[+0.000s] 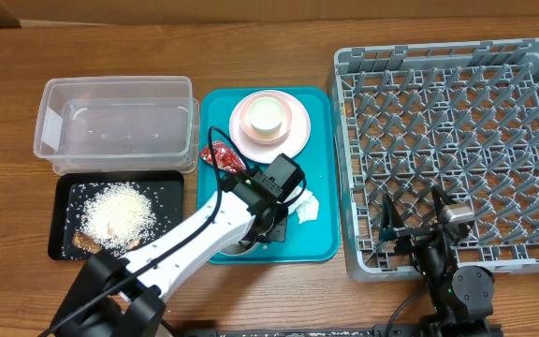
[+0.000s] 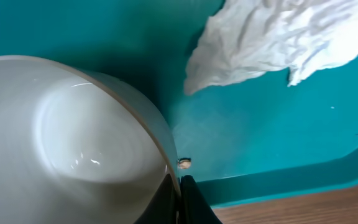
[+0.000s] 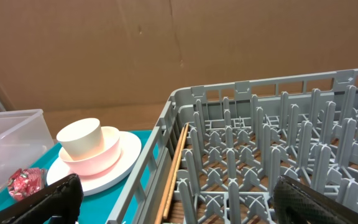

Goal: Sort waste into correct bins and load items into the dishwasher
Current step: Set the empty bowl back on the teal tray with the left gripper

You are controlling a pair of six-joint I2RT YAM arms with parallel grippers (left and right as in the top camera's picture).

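My left gripper (image 2: pixel 179 200) is shut on the rim of the white bowl (image 2: pixel 61 143), one finger inside and one outside; the bowl sits at the front of the teal tray (image 1: pixel 321 245). The crumpled white napkin (image 2: pixel 278 37) lies just beyond it, right of the gripper in the overhead view (image 1: pixel 305 208). The red wrapper (image 1: pixel 223 159) lies at the tray's left edge. The pink and white plates with the small white cup (image 1: pixel 268 114) stand at the tray's back. My right gripper (image 3: pixel 179 208) is open and empty over the front left of the grey dish rack (image 1: pixel 457 140).
The clear tub (image 1: pixel 115 122) stands at the back left. The black tray (image 1: pixel 64 201) in front of it holds rice grains and a brown scrap. A tiny crumb (image 2: pixel 184 163) lies on the teal tray by the bowl. The rack's pegs stand upright under my right gripper.
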